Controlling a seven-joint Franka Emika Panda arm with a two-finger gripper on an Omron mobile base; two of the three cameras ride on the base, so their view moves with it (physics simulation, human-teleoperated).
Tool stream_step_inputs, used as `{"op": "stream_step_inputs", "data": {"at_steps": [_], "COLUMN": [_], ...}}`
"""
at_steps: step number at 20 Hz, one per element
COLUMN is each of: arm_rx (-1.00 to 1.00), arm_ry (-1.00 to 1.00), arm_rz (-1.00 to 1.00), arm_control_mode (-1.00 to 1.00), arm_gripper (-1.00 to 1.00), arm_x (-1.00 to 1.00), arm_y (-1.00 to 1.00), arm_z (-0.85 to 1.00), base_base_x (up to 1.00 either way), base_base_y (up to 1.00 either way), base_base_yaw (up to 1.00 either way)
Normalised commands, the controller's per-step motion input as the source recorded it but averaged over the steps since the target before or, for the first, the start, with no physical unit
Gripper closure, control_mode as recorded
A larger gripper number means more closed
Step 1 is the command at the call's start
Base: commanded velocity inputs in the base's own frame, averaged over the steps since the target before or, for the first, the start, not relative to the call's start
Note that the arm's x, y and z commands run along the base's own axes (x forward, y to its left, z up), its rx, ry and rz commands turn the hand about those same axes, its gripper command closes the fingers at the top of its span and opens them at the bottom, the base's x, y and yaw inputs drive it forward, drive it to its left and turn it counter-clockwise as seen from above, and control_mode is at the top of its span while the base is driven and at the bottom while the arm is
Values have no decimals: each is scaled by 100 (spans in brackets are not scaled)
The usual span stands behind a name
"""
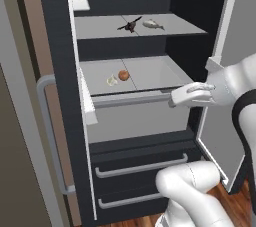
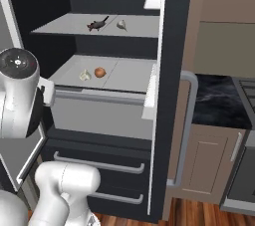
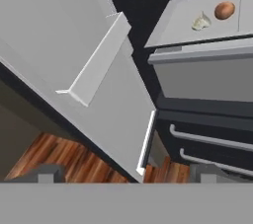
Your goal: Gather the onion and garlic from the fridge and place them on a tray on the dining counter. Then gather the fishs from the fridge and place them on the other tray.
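Fridge: tall black double-door fridge (image 1: pixel 60 46), doors open.
Fish: slender silver-grey fish (image 1: pixel 153 24), upper shelf, long axis left-right.
Onion: round orange-brown onion (image 1: pixel 123 75), beside pale garlic bulb (image 1: pixel 112 80).
Claw: open and empty.

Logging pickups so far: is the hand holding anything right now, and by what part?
Nothing is held. The onion and garlic lie side by side on the fridge shelf, and the hand's fingertips have nothing between them.

One onion (image 1: pixel 123 75), one garlic (image 1: pixel 112 80), two fish (image 1: pixel 153 24).
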Motion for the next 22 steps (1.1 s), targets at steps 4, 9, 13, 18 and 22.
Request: {"op": "stream_step_inputs", "data": {"at_steps": [4, 9, 13, 18, 22], "arm_rx": [-10, -5, 0, 0, 0], "arm_ry": [12, 10, 1, 3, 2], "arm_rz": [0, 0, -10, -16, -17], "arm_control_mode": [-100, -100, -100, -100, -100], "arm_gripper": [-100, -100, -100, -100, -100], "arm_x": [-31, -7, 6, 2, 2], "arm_y": [-19, -5, -1, -6, 0], "arm_z": [-46, -30, -4, -9, -3], "base_base_x": [0, 0, 0, 0, 0], "base_base_y": [0, 0, 0, 0, 0], "base_base_yaw": [0, 0, 0, 0, 0]}}
